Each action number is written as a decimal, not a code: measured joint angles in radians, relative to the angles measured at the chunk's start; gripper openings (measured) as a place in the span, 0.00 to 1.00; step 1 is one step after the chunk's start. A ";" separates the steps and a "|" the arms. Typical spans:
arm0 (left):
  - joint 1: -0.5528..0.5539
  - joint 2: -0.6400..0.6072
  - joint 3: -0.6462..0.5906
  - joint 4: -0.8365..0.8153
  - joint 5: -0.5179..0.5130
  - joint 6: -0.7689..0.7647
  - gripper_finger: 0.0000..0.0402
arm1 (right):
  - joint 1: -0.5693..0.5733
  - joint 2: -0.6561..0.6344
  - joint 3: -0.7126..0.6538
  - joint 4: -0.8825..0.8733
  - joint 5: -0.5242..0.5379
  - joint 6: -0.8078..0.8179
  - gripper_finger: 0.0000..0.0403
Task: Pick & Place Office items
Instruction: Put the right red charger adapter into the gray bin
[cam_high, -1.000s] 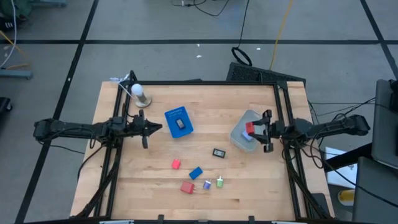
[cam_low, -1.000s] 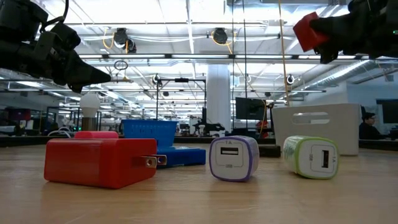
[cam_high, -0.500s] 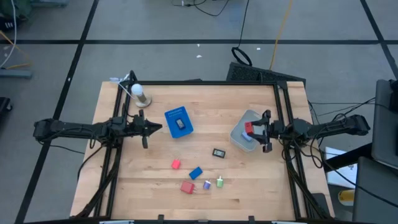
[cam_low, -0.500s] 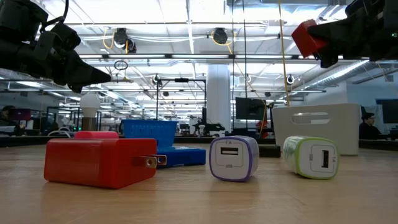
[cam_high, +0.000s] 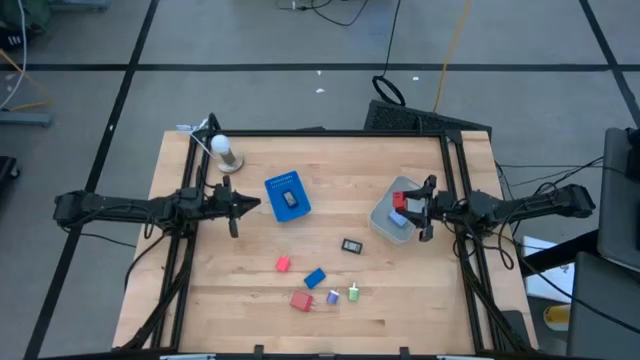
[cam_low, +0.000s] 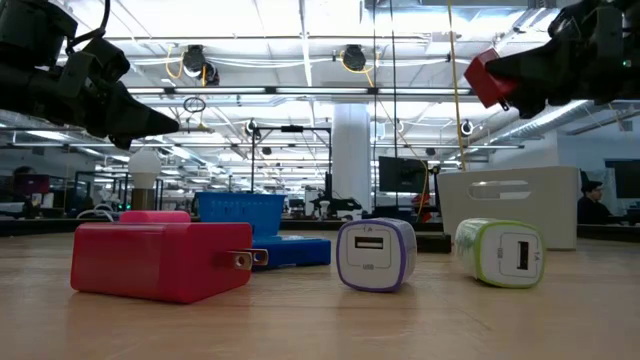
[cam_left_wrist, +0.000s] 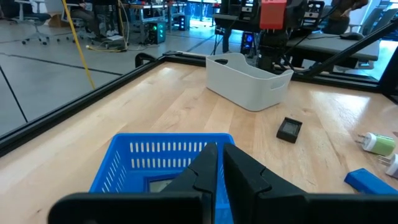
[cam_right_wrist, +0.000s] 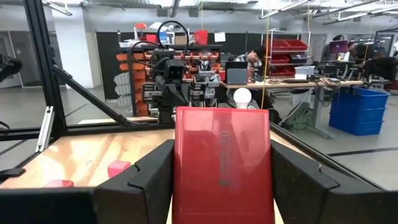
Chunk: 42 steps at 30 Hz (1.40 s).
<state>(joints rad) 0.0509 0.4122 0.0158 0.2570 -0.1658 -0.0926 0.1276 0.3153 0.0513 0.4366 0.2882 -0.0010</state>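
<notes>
My right gripper (cam_high: 415, 208) is shut on a flat red block (cam_right_wrist: 222, 163) and holds it above the grey bin (cam_high: 392, 222) at the table's right. The block also shows in the low view (cam_low: 485, 78). My left gripper (cam_high: 252, 207) is shut and empty, hovering just left of the blue tray (cam_high: 288, 196); its fingers (cam_left_wrist: 219, 163) point over the tray's rim. On the table lie a black piece (cam_high: 351, 245), a small red block (cam_high: 283, 264), a blue block (cam_high: 316, 278), a red plug-like block (cam_low: 160, 262), a purple bit (cam_low: 375, 255) and a green bit (cam_low: 500, 252). My right gripper pinches the red block by its two long side edges (cam_right_wrist: 177, 186) between its two fingers. The fingers come level from the table's right side and lie along the block. The block juts past the fingertips toward the table's left. It is lifted clear, above the bin.
A dark item (cam_high: 289, 200) lies in the blue tray. A white bulb-like object (cam_high: 222, 148) stands at the far left by the black frame post. Black frame rails (cam_high: 455, 170) run along the table's sides. Bare wood (cam_high: 340, 170) lies between the tray and the bin.
My right gripper has moved a little toward the table's left and slightly down over the grey bin, still shut on the red block, which has tipped a little in the low view.
</notes>
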 joint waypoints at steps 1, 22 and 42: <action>0.000 0.000 0.000 0.000 0.000 0.000 0.06 | 0.000 0.000 0.000 -0.002 0.000 0.000 0.51; 0.000 0.000 0.000 0.000 -0.001 0.005 0.06 | 0.000 0.000 -0.001 -0.009 -0.001 -0.014 0.52; 0.000 0.000 0.000 0.000 -0.002 0.007 0.06 | 0.000 0.017 -0.001 -0.007 -0.002 -0.014 0.52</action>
<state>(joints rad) 0.0509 0.4120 0.0162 0.2569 -0.1673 -0.0853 0.1280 0.3319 0.0505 0.4297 0.2867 -0.0153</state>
